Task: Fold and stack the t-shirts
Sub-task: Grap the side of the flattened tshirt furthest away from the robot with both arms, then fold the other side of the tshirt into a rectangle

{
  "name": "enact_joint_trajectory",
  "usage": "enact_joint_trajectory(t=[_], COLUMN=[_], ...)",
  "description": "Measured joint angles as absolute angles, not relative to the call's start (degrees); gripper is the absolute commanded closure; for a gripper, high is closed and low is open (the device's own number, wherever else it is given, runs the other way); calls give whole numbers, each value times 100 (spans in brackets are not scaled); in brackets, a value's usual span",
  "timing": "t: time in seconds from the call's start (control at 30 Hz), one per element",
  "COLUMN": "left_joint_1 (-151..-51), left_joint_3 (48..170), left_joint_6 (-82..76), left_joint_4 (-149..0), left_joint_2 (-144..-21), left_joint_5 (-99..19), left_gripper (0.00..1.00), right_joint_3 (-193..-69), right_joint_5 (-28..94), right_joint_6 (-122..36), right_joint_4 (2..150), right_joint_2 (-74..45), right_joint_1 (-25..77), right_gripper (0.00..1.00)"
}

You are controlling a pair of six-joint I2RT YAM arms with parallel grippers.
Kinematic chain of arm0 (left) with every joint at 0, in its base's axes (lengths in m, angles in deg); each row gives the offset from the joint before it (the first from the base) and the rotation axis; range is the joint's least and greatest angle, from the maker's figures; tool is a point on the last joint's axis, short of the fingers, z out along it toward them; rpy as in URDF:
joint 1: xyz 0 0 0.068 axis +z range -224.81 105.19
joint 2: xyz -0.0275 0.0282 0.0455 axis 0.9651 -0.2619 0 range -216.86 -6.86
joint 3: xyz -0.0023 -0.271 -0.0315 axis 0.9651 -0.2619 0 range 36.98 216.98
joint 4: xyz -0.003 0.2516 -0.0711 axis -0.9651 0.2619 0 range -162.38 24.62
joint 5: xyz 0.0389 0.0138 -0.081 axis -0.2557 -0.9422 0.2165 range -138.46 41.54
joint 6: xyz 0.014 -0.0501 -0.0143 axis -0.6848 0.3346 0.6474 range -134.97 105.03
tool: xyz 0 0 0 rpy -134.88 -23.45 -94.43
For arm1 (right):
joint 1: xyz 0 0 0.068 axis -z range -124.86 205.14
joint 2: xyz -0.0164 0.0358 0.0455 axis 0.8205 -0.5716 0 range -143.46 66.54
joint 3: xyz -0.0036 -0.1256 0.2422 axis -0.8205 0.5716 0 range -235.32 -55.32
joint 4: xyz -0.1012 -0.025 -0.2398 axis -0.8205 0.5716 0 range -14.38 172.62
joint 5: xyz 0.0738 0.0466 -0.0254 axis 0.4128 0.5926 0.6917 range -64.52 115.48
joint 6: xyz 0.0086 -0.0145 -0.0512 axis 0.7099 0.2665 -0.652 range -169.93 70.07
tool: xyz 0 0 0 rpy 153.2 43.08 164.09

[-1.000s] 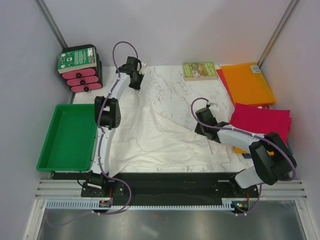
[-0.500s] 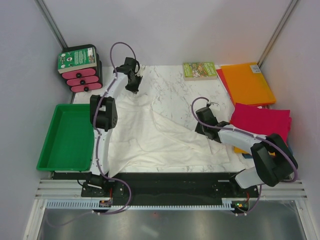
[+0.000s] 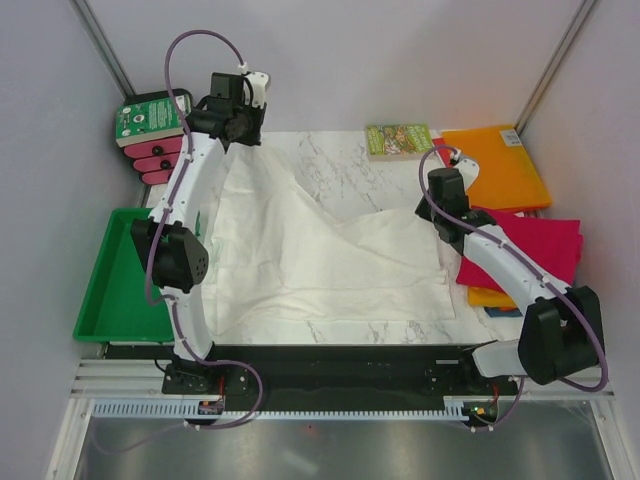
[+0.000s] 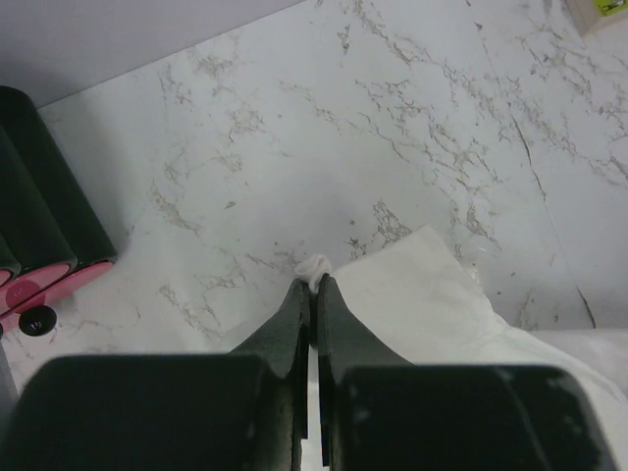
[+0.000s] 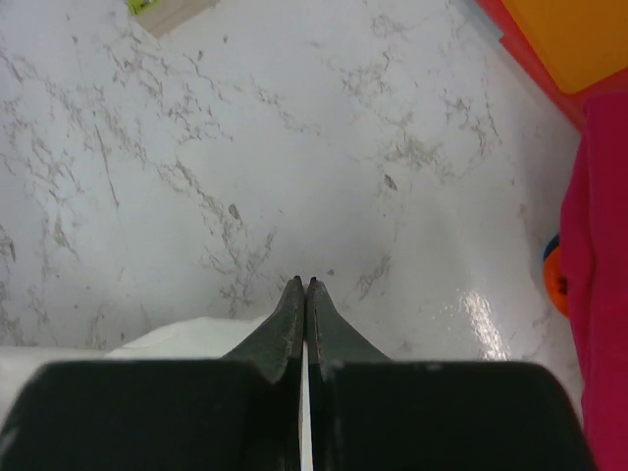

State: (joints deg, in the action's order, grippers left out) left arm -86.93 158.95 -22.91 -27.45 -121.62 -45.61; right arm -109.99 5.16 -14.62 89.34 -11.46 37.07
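Observation:
The thin white t-shirt (image 3: 320,260) lies spread over the marble table, pulled out toward the far side. My left gripper (image 3: 237,140) is shut on its far left corner; a small tuft of white cloth (image 4: 316,267) sticks out past the closed fingertips. Over at the shirt's far right corner, my right gripper (image 3: 433,213) is shut too, with white cloth (image 5: 186,339) showing beside and between its fingers. At the right edge lie a folded orange t-shirt (image 3: 495,165) and a folded magenta t-shirt (image 3: 525,245). A bit of blue cloth (image 3: 497,311) peeks out under the magenta one.
A small green-covered book (image 3: 398,140) lies at the back beside the orange shirt. At the back left stands a black and pink case (image 3: 160,140). A green tray (image 3: 135,270) sits at the table's left edge. Bare marble (image 4: 392,118) lies beyond both grippers.
The left gripper closed on the shirt's corner and rose toward the back left. The right gripper carried its corner back and right. The white shirt is now stretched flatter.

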Motion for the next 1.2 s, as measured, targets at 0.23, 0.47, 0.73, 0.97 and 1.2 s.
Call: enact_joint_trajectory(t=[0.23, 0.47, 0.73, 0.97, 1.2], left_joint_1=[-8658, -8613, -8586, -8488, -8394], left_joint_3=[16142, 17192, 17686, 17701, 17710], left_joint_6=[-2412, -2516, -2667, -2669, -2687], left_joint_4=[-2699, -2594, -2614, -2717, -2852], left_joint_2=[-12671, -13742, -14142, -14242, -14321], left_joint_5=[-4646, -4673, -4714, -4863, -4992], left_gripper=[98, 98, 98, 98, 98], right_joint_3=[-11810, -12829, -14643, -15052, -15034], right_joint_5=[398, 320, 265, 223, 147], right_joint_6=[-1549, -1578, -1726, -1842, -1873], right_joint_4=[9001, 9150, 9360, 9454, 9489], right_joint_2=[-1856, -3056, -4284, -4689, -4772], right_joint_1=[3815, 4024, 4263, 4293, 4407], right_gripper=[100, 100, 100, 100, 100])
